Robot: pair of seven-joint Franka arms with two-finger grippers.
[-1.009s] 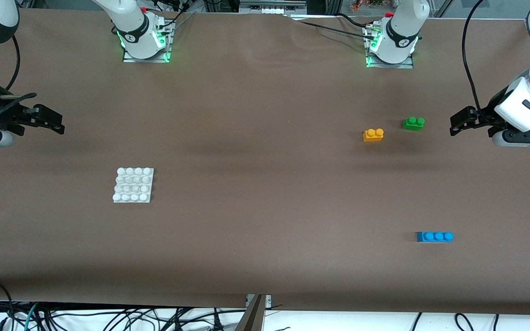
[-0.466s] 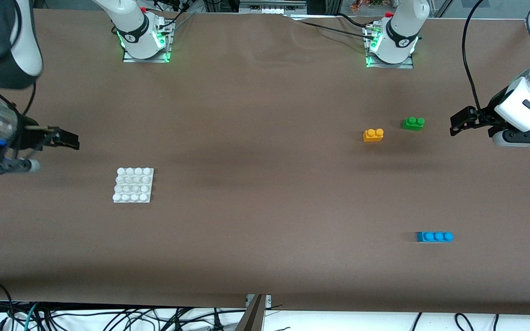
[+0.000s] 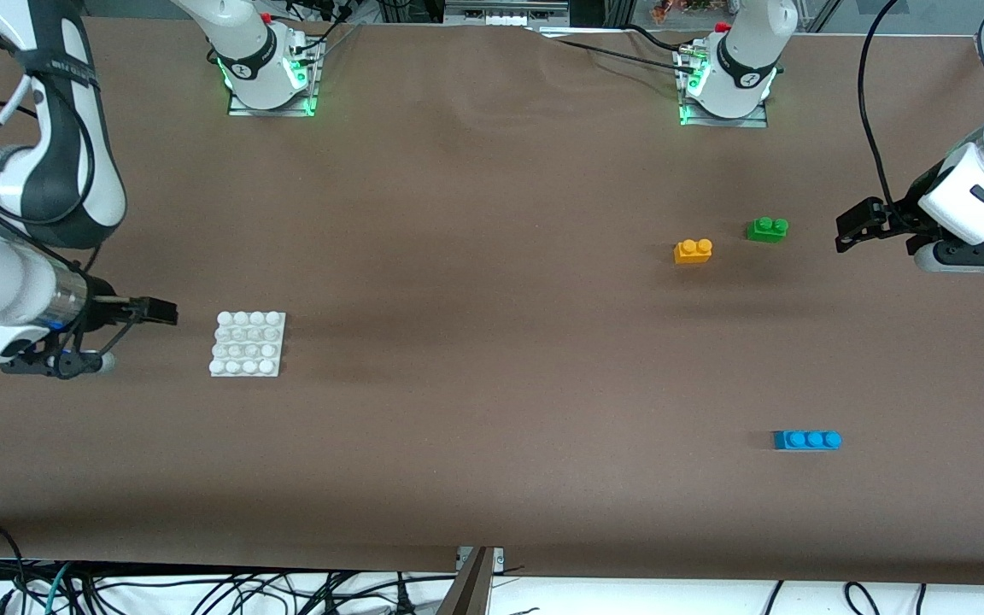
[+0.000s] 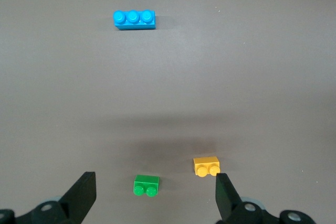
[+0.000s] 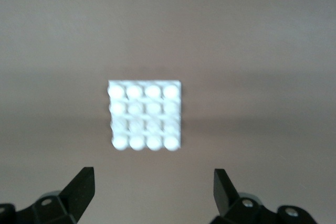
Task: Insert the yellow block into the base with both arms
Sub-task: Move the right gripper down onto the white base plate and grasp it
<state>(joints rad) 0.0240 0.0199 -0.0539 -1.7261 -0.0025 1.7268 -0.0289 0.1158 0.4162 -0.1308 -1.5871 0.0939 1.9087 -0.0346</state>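
This is a robotics lab. Two white jointed arms [image 3: 244, 43] stand bolted on metal base plates with green status lights along one edge of a tabletop [image 3: 492, 342] covered in plain brown sheeting. Loose black cables [image 3: 202, 589] tangle on the floor below the edge nearest the front camera, and more wiring runs past the bases.

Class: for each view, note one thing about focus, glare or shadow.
Front view: sharp, green glow at the arm bases, a soft shadow beside the yellow block. Left wrist view: crisp, shadow band across the table. Right wrist view: blurred, the base glares white.
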